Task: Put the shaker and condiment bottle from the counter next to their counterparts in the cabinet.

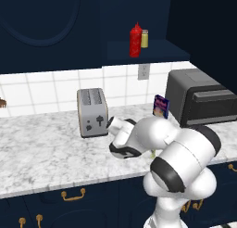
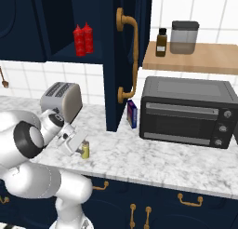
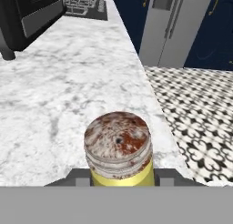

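Near the front edge of the counter (image 2: pixel 153 163), the shaker (image 2: pixel 85 150) stands upright between the fingers of the gripper (image 2: pixel 80 148), jaws narrowed against its sides, ready for lifting. In the cabinet (image 1: pixel 152 51) two red bottles (image 2: pixel 82 39) and a pale yellow shaker (image 1: pixel 145 38) stand on the shelf, so the condiment bottle looks delivered and this shaker's spot is beside its pale twin.

Behind the arm, left and right, looking down on the same counter (image 1: pixel 46 153) and toaster (image 2: pixel 62 100); close over the counter's front edge from the hand.
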Motion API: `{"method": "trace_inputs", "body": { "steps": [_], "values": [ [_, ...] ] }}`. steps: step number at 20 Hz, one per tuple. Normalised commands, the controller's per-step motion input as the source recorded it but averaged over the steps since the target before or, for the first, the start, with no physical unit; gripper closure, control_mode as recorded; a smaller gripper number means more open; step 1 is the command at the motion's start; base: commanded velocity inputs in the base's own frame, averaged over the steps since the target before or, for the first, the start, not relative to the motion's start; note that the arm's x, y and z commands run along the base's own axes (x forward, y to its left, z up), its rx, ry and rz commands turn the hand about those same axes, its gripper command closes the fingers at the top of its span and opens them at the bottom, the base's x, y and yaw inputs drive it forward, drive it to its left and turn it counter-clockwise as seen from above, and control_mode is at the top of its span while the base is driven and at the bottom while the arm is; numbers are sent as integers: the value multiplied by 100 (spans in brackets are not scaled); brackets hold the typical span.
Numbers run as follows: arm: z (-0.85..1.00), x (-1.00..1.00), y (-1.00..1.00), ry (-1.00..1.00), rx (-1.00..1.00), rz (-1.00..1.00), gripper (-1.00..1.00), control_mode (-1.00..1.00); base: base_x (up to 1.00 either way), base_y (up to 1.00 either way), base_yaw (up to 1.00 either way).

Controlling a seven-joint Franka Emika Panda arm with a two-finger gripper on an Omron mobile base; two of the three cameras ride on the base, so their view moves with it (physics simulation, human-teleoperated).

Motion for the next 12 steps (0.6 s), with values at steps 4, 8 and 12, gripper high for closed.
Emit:
{"method": "trace_inputs", "body": {
  "steps": [4, 8, 12],
  "values": [
    [57, 2, 0, -1, -5, 9, 100, -100, 0, 0, 0],
    [51, -2, -12, 0, 0, 11, 100, -100, 0, 0, 0],
    [53, 0, -19, 0, 0, 13, 100, -100, 0, 0, 0]
  ]
}}
